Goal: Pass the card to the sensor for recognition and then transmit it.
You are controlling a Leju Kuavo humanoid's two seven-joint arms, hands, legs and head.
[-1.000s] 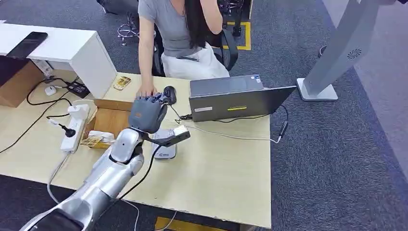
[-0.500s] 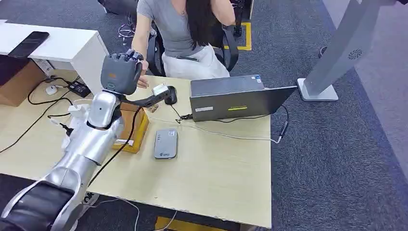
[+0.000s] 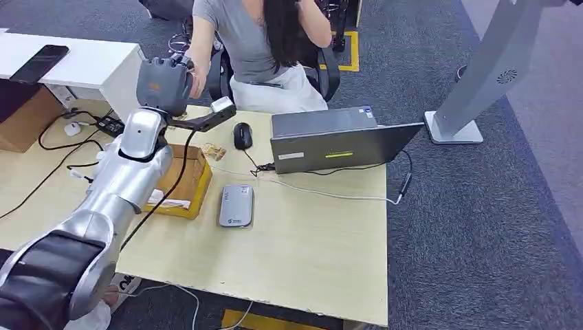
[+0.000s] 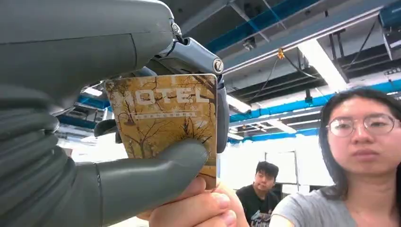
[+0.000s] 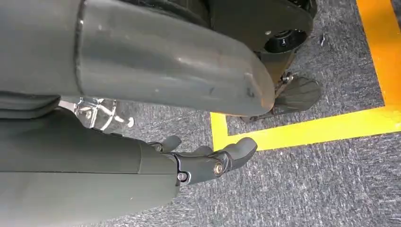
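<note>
Card (image 4: pixel 165 113), gripped by left hand (image 3: pixel 163 84), has risen to person's hand (image 4: pixel 198 210).

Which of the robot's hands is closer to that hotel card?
Left. The left hand holds the card itself, raised toward the seated person, whose fingers touch its lower edge. The right hand hangs low over the carpet, away from it.

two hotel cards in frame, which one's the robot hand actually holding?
The card printed "HOTEL", pinched upright in the left robot hand with the person's fingers touching its lower edge. The other card lies flat on the desk, beside the cardboard box.
</note>
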